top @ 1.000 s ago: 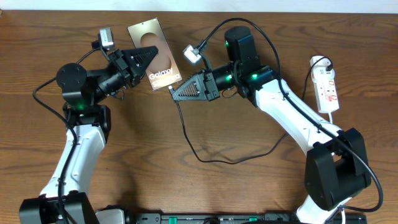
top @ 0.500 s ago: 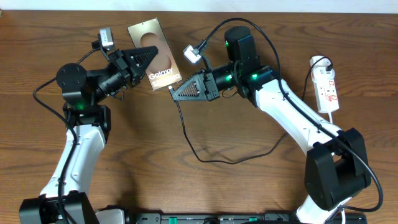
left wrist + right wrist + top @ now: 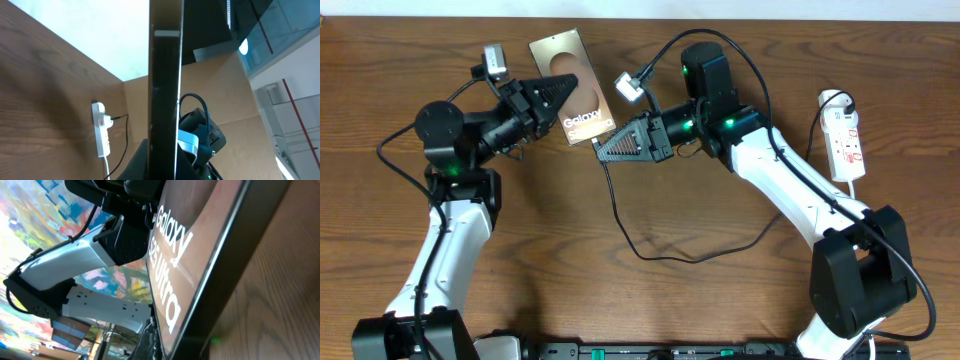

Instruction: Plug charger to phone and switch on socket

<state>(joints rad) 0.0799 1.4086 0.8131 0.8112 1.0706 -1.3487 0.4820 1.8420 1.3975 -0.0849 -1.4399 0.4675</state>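
Vs 0.5 s ago: the left arm and its load sit a touch further right in the overhead view. The right arm, cable and strip look unchanged.

The left end effector (image 3: 560, 92) is pinching the phone (image 3: 588, 100) by its left long edge, w/ the bronze face and "Galaxy" wording up. In the left wrist view the phone (image 3: 165, 100) shows edge-on as a dark vertical bar, so it is clamped between the fingers. The phone is near the table's (image 3: 720, 300) far edge, left of centre.

The right end effector (image 3: 602, 150) has its fingers drawn together, tip just beside the phone's lower right corner. The charger (image 3: 620, 215) cable runs out from under it, drops toward the near side, loops and curves back right. The plug tip itself is hidden, so can't tell if it's seated. The right wrist cam shows the phone (image 3: 200, 255) face, very close, lettering tilted.

The socket (image 3: 844, 140) lies at the far right of the table, well apart from the phone and both end effectors. It is also seen small in the left wrist view (image 3: 101, 130). Switch position is too small to tell.
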